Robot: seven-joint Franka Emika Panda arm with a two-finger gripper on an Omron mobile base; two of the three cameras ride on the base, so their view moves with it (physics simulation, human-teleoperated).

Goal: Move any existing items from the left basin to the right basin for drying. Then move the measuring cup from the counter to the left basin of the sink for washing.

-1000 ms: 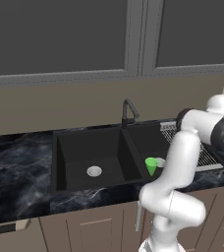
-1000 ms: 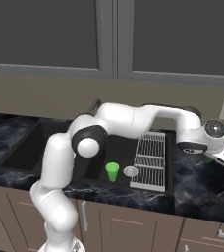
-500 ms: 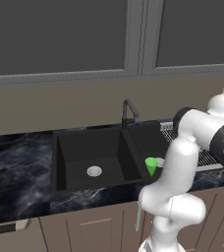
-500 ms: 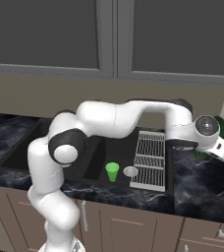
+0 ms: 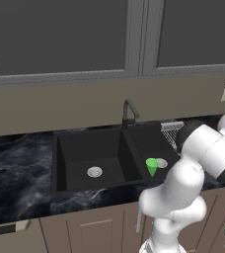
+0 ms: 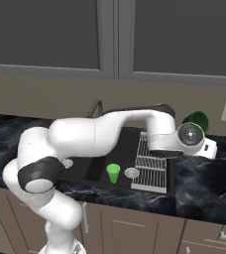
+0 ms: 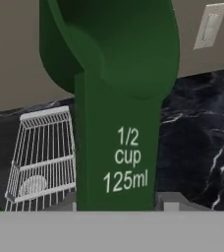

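Two black basins make up the sink [image 5: 60, 148] set into the dark veined surface [image 5: 16, 173]: the wider left basin [image 5: 92, 158] holds only its round silver drain, and the narrower right basin [image 5: 149, 143] has the light-green tumbler [image 5: 152, 166] standing upright beside its own drain. A dark gooseneck faucet [image 5: 129, 111] rises at the divider behind them, and a white wire drying rack [image 6: 152, 168] lies over the right part of the narrow basin. The white arm reaches out to the right over that rack, and its hand [image 6: 208, 149] hangs above the surface beyond the rack's far side, well apart from both basins. In the hand view the dark green measuring cup [image 7: 119, 88] sits directly in front of the hand, its flat handle marked "1/2 cup 125ml" running down between the two fingers [image 7: 175, 201] and its bowl pointing away, lifted clear of the surface; the hand is closed on that handle.
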